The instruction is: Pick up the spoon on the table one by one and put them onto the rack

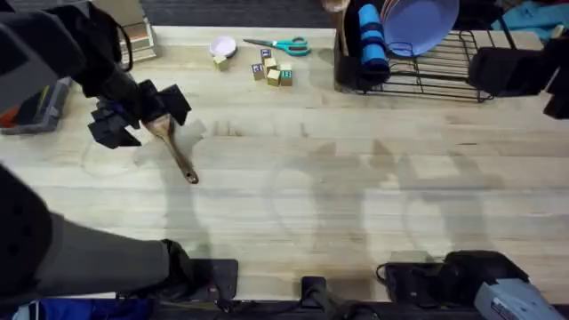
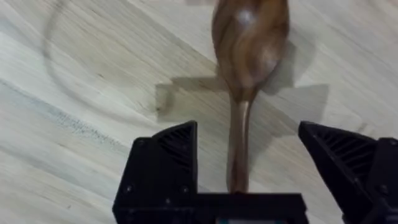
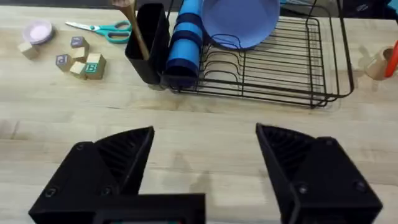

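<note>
A brown wooden spoon (image 1: 175, 149) lies on the pale table (image 1: 356, 196) at the left, its handle pointing toward the front. My left gripper (image 1: 145, 116) hangs over its bowl end. In the left wrist view the left gripper (image 2: 249, 158) is open, its fingers either side of the spoon (image 2: 247, 43) handle without closing on it. The black wire rack (image 1: 427, 67) stands at the back right. A wooden handle (image 3: 132, 28) sticks up from the rack's dark utensil holder (image 3: 149, 46). My right gripper (image 3: 205, 168) is open and empty, facing the rack (image 3: 273, 68) from a distance.
A blue plate (image 1: 418, 22) and a blue cup (image 1: 372, 40) sit in the rack. Teal scissors (image 1: 283, 44), small wooden blocks (image 1: 271, 71) and a small pink dish (image 1: 222, 46) lie at the back centre. A grey tray (image 1: 36, 107) sits at the left edge.
</note>
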`<state>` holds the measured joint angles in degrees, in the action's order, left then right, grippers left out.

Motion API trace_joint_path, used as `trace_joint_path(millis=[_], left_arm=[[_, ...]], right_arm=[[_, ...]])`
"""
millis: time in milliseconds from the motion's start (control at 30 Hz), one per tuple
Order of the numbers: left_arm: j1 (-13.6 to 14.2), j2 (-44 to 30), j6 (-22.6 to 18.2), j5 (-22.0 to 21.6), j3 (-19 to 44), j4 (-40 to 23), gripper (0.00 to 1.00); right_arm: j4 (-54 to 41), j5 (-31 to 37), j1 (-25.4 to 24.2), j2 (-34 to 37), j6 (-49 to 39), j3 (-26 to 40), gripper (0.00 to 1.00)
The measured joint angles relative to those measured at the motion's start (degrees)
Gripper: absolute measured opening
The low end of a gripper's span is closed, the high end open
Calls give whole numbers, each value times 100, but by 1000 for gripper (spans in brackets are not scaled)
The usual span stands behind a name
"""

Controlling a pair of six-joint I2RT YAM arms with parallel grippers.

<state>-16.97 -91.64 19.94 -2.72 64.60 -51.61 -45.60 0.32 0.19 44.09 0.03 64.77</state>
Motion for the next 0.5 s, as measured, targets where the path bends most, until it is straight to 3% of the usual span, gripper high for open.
trace_joint_path(millis=[267, 500], left_arm=[[0, -790, 105, 2, 0, 327, 993], [-7, -929, 192, 61, 72, 340, 965]], right_arm=[[0, -1, 0, 0, 0, 0, 992], [0, -1, 0, 1, 0, 0, 992]])
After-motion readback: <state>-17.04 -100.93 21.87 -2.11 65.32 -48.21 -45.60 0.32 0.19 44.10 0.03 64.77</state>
